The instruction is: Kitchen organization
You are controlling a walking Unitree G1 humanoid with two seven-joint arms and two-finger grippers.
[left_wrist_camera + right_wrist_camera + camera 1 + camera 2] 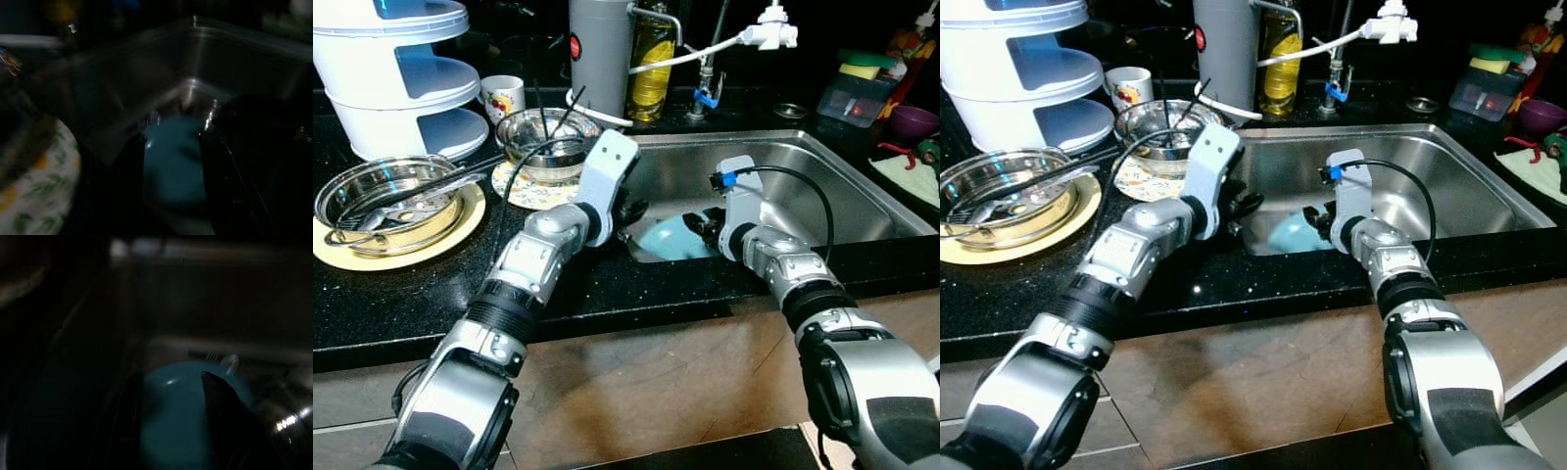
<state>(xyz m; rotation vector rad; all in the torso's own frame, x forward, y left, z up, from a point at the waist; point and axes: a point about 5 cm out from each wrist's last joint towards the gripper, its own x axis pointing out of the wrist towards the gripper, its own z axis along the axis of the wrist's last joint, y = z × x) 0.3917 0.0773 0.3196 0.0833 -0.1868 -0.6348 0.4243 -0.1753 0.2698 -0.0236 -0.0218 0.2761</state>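
A light blue dish (668, 240) lies at the near end of the steel sink (822, 186). Both arms reach out over the sink at it. My left gripper (628, 211) hangs over the dish's left edge, and the left wrist view shows the blue dish (173, 161) between its spread black fingers (234, 171). My right gripper (703, 231) comes at the dish from the right. In the dark right wrist view the dish (176, 416) lies between that gripper's parted fingers (220, 401). Whether any finger touches the dish is unclear.
On the black counter to the left, a steel bowl (386, 196) with utensils sits on a yellow plate (460, 230). A bowl with chopsticks (543, 137) rests on a patterned plate (524, 191). White stacked containers (401, 69), a mug (502, 96) and an oil bottle (651, 59) stand behind.
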